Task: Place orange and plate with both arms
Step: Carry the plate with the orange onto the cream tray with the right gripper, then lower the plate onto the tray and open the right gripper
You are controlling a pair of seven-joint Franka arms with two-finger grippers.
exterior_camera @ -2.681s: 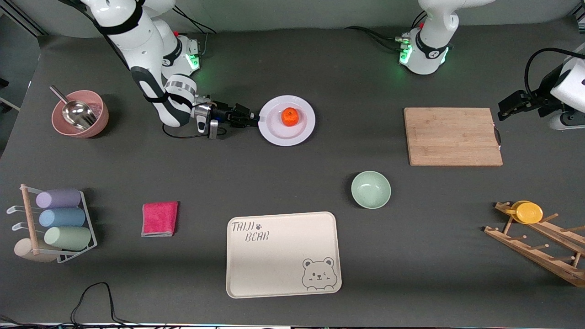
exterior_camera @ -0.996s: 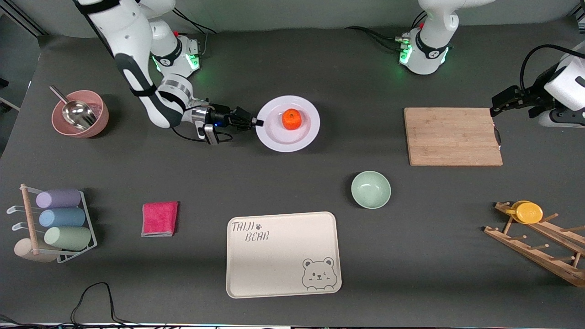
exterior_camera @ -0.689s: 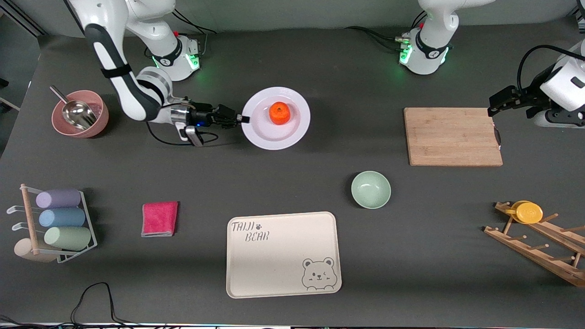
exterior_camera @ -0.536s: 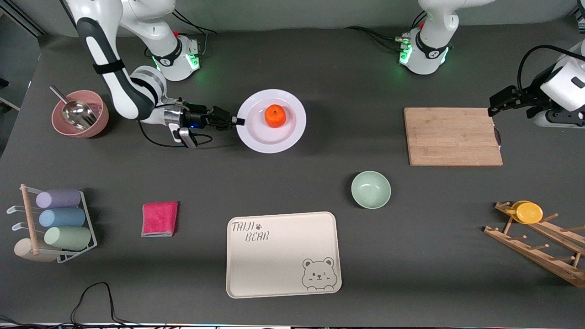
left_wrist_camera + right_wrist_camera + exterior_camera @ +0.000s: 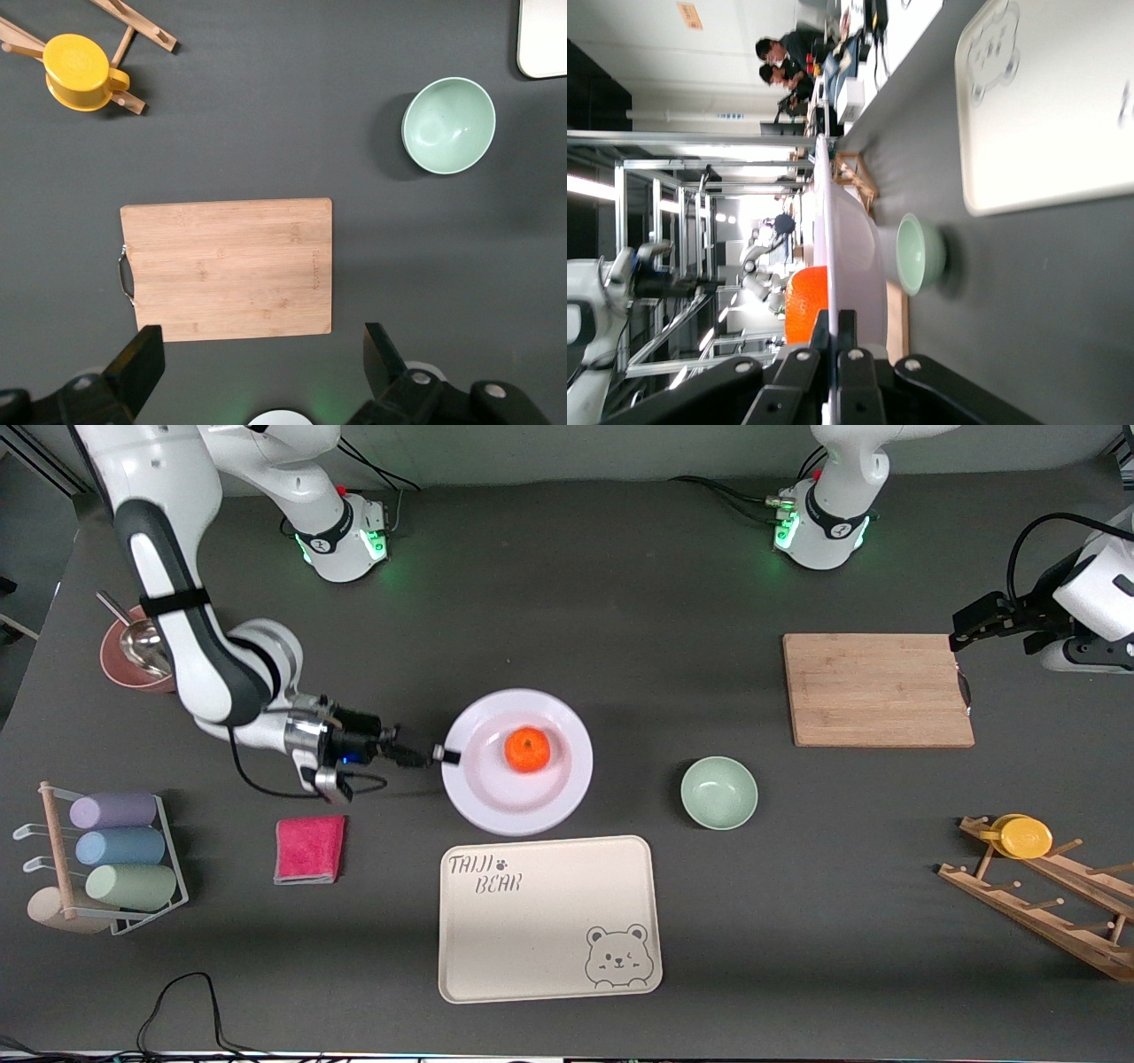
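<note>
- "TAIJI BEAR" — printed in outlined capitals on the beige tray (image 5: 549,918), in two lines at the corner toward the right arm's end of the desk, with a small paw print just after the first word.
- A winking bear's face — a drawing, not lettering — sits in the tray's corner nearest the front camera, toward the left arm's end.
- The right wrist view shows the same tray (image 5: 1063,115) at a slant; its bear is plain to see but its lettering is mostly cut off.
- An orange sign (image 5: 689,15) hangs on the room's ceiling in that view; its writing cannot be made out.
</note>
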